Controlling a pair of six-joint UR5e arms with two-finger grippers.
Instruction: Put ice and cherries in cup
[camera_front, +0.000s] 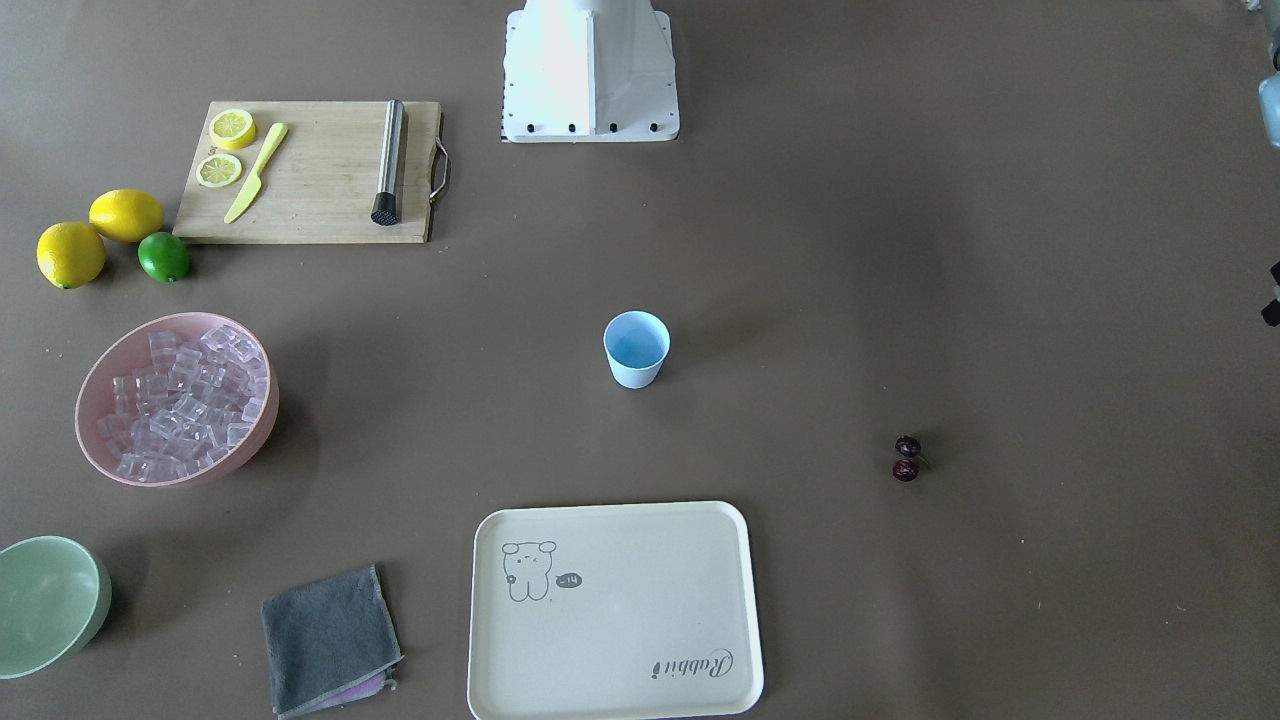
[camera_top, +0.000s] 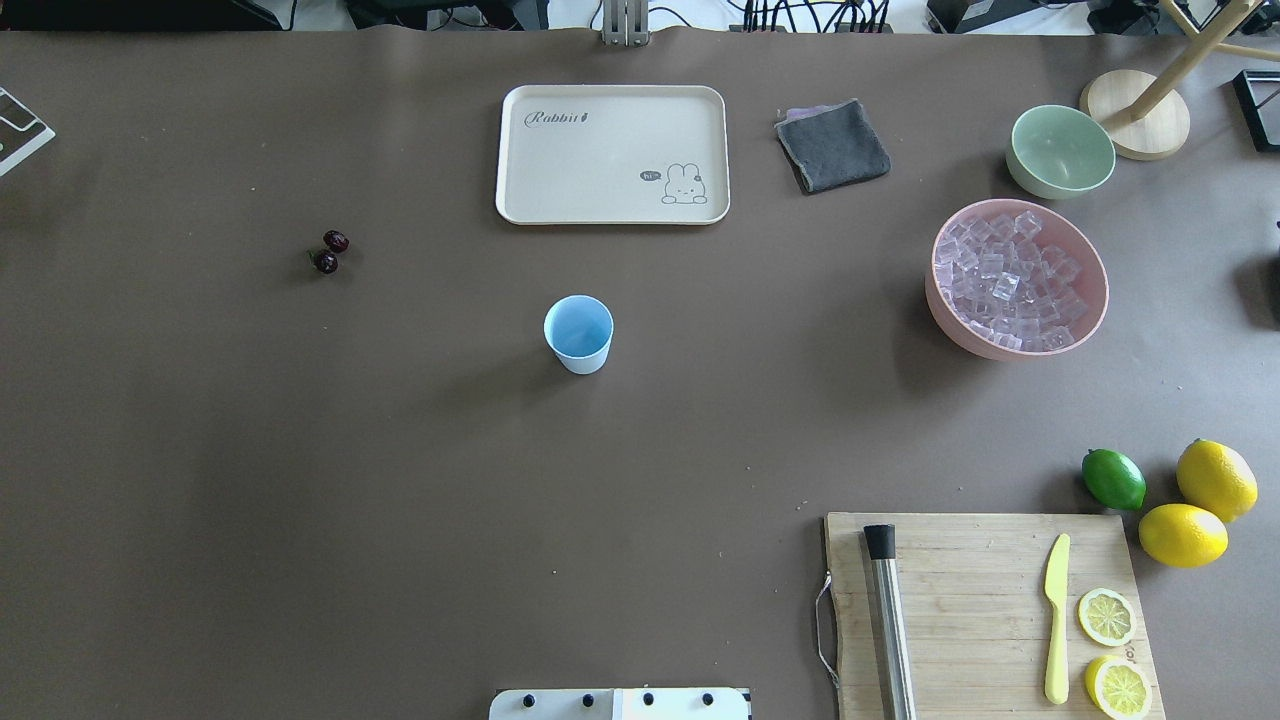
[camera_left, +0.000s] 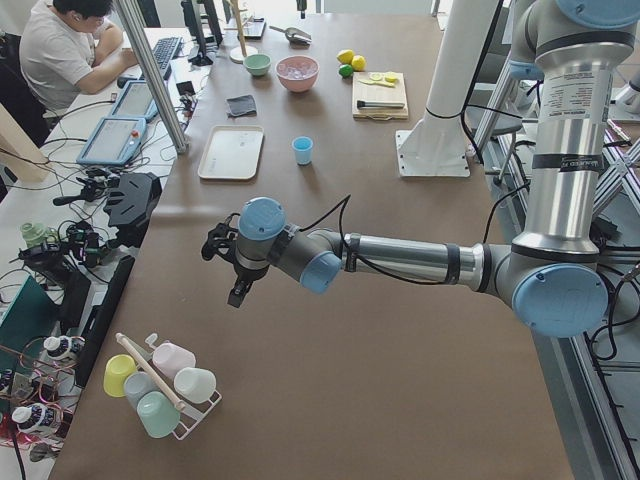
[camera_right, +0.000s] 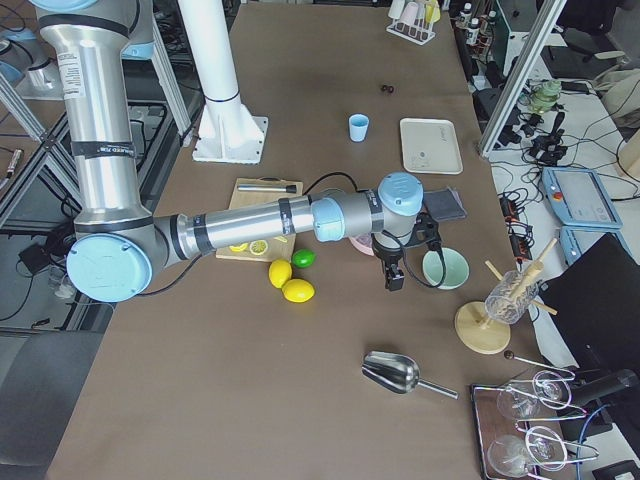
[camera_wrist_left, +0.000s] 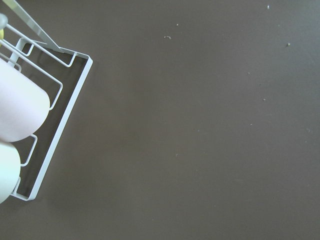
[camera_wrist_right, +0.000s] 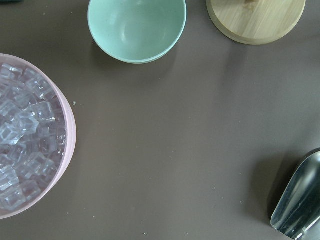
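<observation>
The pale blue cup (camera_front: 636, 348) stands upright and empty mid-table, also in the overhead view (camera_top: 578, 334). The two dark cherries (camera_front: 907, 459) lie on the table toward the robot's left (camera_top: 330, 251). The ice (camera_front: 185, 400) fills a pink bowl (camera_top: 950, 325) on the robot's right; it also shows in the right wrist view (camera_wrist_right: 25, 150). My left gripper (camera_left: 225, 265) hangs over bare table near a cup rack, far from the cup. My right gripper (camera_right: 395, 275) hangs beside the pink bowl and the mint bowl. Both are open.
A cream tray (camera_front: 615, 610), a grey cloth (camera_front: 330, 640) and a mint-green bowl (camera_front: 45, 600) lie on the far side. A cutting board (camera_front: 310, 170) holds lemon slices, a yellow knife and a metal muddler. Lemons and a lime (camera_front: 163, 257) sit beside it. A metal scoop (camera_wrist_right: 300, 205) lies near the right gripper.
</observation>
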